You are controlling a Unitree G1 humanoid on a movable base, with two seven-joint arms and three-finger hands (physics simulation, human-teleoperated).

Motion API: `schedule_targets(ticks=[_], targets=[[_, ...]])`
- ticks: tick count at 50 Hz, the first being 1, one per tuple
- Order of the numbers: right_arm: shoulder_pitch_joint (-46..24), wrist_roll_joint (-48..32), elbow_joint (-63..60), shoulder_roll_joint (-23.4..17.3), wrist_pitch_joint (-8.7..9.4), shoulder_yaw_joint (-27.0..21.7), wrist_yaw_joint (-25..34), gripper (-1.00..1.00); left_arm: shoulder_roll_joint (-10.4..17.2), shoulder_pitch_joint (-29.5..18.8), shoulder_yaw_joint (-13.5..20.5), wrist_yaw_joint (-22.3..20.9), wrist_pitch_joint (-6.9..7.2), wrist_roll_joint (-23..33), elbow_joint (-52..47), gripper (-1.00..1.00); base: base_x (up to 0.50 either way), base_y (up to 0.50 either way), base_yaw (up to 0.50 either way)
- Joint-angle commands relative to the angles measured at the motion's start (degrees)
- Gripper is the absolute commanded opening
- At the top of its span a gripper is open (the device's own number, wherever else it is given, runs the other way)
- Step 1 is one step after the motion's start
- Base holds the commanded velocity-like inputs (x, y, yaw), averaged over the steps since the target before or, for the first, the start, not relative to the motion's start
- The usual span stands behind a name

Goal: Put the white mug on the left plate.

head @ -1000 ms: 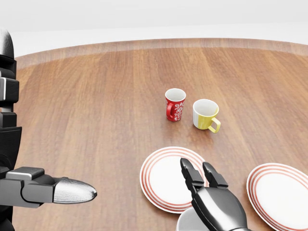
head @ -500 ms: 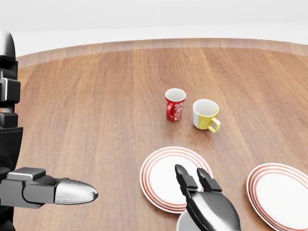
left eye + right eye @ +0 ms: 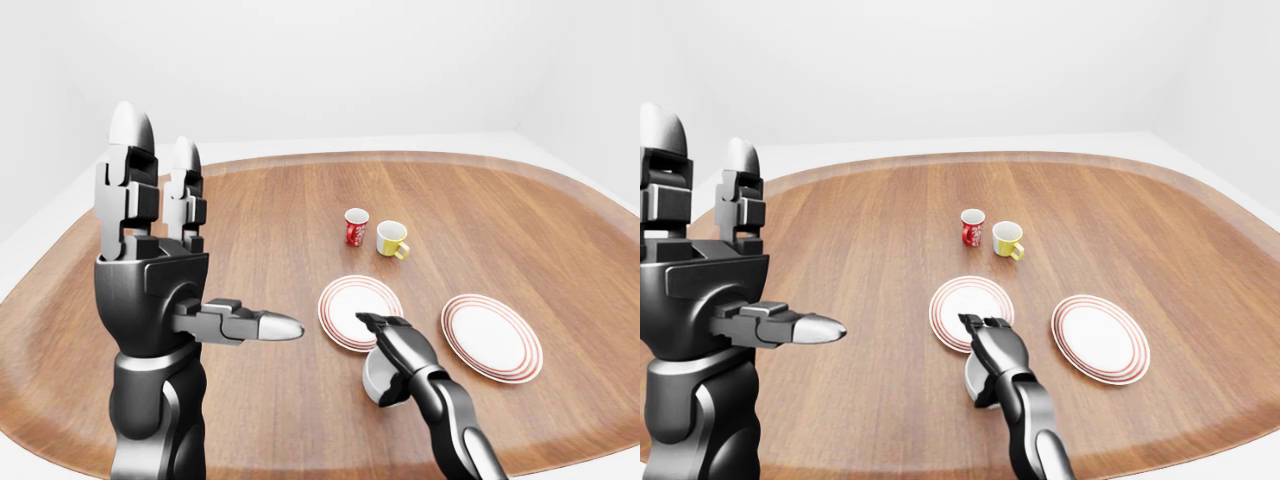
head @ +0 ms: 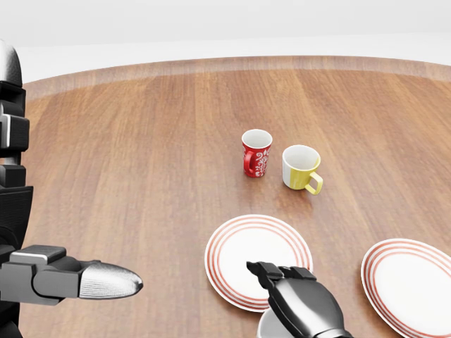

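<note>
The right robot hand curls its fingers over the white mug, apparently clamped for lifting onto the left plate, while the left robot hand stands spread apart.

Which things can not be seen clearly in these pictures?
- Plain white mug: left-eye view, mostly covered by the right hand; handle unseen.
- The same mug in the head view: cut by the bottom edge.
- Right hand's grip: fingers curl over the rim, contact unclear.
- Right red-ringed plate: head view, cut by the right edge.

A brown wood grain is shown on the table. Red rings mark two white plates. One mug is red-patterned, another yellow-striped.
</note>
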Motion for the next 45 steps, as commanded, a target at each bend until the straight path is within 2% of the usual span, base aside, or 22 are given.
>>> schedule_targets(ticks=[1,13,18,21,23,26,30,39,45], targets=[[-1.2,-0.2,2.2,0.2,0.00,0.4,-0.2,-1.00,0.1,-0.4,0.4,0.1,0.00,-0.4,0.2,1.00,0.00,0.00,0.00],[-0.8,0.1,2.1,-0.1,0.00,0.3,0.7,-1.00,0.3,-0.7,0.6,0.2,0.00,-0.5,0.5,1.00,0.00,0.00,0.00],[0.1,2.5,-0.2,0.2,0.00,0.4,3.1,-1.00,0.3,-0.6,0.5,0.2,0.00,-0.4,0.5,1.00,0.00,0.00,0.00],[0.9,6.0,-4.0,0.6,0.00,0.5,6.3,-1.00,0.2,-0.4,0.3,0.1,0.00,-0.2,0.4,1.00,0.00,0.00,0.00],[2.2,13.0,-10.6,1.9,0.00,0.8,12.9,-1.00,0.2,-0.4,0.4,0.1,0.00,-0.3,0.4,1.00,0.00,0.00,0.00],[2.8,17.8,-17.9,1.9,0.00,2.3,17.7,-1.00,0.2,-0.2,0.2,0.0,0.00,-0.1,0.6,1.00,0.00,0.00,0.00],[1.8,21.4,-23.5,1.1,0.00,3.1,20.6,-1.00,0.1,-0.2,0.2,0.0,0.00,0.0,0.6,1.00,0.00,0.00,0.00],[0.2,24.4,-30.6,0.1,0.00,4.3,20.9,-1.00,0.1,-0.2,0.2,-0.1,0.00,0.0,0.4,1.00,0.00,0.00,0.00],[-0.9,24.3,-30.2,-0.4,0.00,3.8,20.9,-1.00,0.0,0.2,-0.2,-0.1,0.00,0.2,0.1,1.00,0.00,0.00,0.00]])
